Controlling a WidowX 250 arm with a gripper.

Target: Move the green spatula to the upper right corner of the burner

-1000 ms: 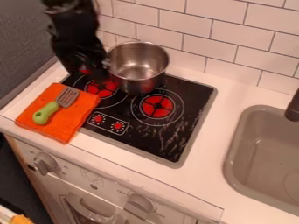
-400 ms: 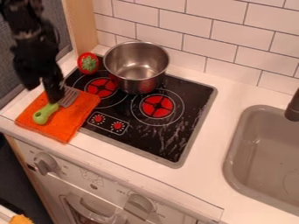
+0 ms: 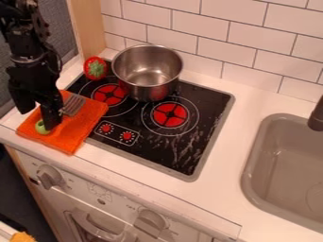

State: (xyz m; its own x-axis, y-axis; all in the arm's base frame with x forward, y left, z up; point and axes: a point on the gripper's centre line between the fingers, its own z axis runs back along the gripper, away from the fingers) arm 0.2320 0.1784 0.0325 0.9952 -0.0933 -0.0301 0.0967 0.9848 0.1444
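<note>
My gripper (image 3: 38, 113) hangs at the left over the orange cloth, low above the spatula's handle, with its two fingers apart, so it is open. The green spatula (image 3: 42, 127) lies on the cloth; its rounded handle end shows below the gripper, and its grey slotted blade points to the upper right. Most of the handle is hidden behind the near finger. The black stove top with its red burners (image 3: 170, 115) lies to the right of the cloth.
A metal pot (image 3: 148, 74) stands at the back of the stove, with a red toy strawberry (image 3: 96, 68) to its left. The orange cloth (image 3: 71, 135) overlaps the stove's left edge. A grey sink (image 3: 287, 175) is at the right; a tiled wall runs behind.
The gripper has moved left and down from beside the pot to the spatula's handle. The strawberry has come into sight. Spatula, cloth and pot have stayed put.
</note>
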